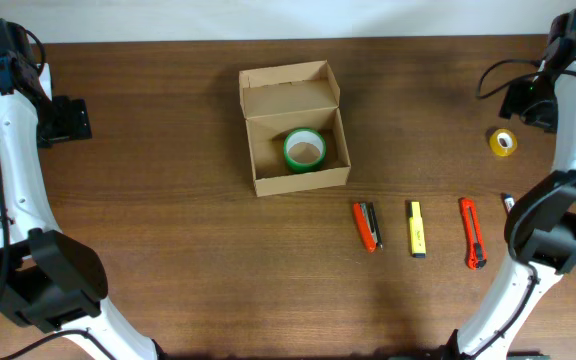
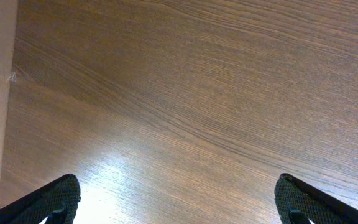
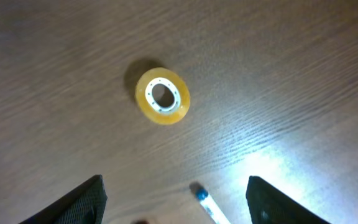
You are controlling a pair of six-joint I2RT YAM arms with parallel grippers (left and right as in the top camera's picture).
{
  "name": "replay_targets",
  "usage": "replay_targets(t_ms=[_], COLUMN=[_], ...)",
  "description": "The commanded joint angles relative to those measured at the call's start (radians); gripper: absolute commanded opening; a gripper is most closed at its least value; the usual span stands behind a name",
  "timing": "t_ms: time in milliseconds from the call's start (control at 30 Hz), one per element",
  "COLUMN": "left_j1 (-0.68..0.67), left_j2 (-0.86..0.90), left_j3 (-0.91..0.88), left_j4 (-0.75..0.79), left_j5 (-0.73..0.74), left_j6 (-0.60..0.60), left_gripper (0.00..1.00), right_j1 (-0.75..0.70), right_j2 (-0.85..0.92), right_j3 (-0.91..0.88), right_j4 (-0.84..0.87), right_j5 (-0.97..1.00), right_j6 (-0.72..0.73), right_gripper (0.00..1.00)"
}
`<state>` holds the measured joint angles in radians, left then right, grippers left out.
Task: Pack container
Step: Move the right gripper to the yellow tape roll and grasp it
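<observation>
A brown wooden table (image 1: 168, 200) seen from above, with a robot arm at each side. A small tan cardboard box (image 1: 260, 150) sits around the middle of the table, a little toward the far edge. Its lid flap is open and folded back on the far side. A green tape roll (image 1: 305, 150) lies flat inside the box.

To the near right of the box, three items lie in a row, apart from one another: an orange and black tool (image 1: 367, 226), a yellow highlighter (image 1: 417, 228) and an orange cutter (image 1: 472, 232). A yellow tape roll (image 3: 162, 96) lies flat at the far right of the table, well apart from the box.

The left pincer (image 2: 176, 188) hangs over bare wood at the far left, spread wide and holding nothing. The right pincer (image 3: 174, 186) hangs near the yellow roll, also spread wide and empty. A pen tip (image 3: 204, 202) with a blue band shows between its fingers (image 3: 92, 198).
</observation>
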<state>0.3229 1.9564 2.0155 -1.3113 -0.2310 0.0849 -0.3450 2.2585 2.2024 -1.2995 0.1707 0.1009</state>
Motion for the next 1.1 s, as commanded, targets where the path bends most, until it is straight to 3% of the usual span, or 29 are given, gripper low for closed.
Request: replay_targets(t_ms=[0,333,1067], left_j1=[0.003,0.003,0.003], left_j2=[0.009,0.009,0.009], left_j3=[-0.008,-0.008,-0.008], left_j4=[0.002,0.002,0.002], left_j5=[0.01,0.01,0.01], left_j6=[-0.01,-0.01,-0.01], left_gripper=[1.0,1.0,1.0], right_j1=[-0.038,-0.107,-0.107], right_j2=[0.04,0.189,0.196], right_j3=[0.0,-0.003,-0.157], right_j4=[0.019,0.069,0.216], right_j5=[-0.023,-0.141,-0.134], right_j6=[0.005,0.005,0.012], right_gripper=[0.73,0.7,0.69])
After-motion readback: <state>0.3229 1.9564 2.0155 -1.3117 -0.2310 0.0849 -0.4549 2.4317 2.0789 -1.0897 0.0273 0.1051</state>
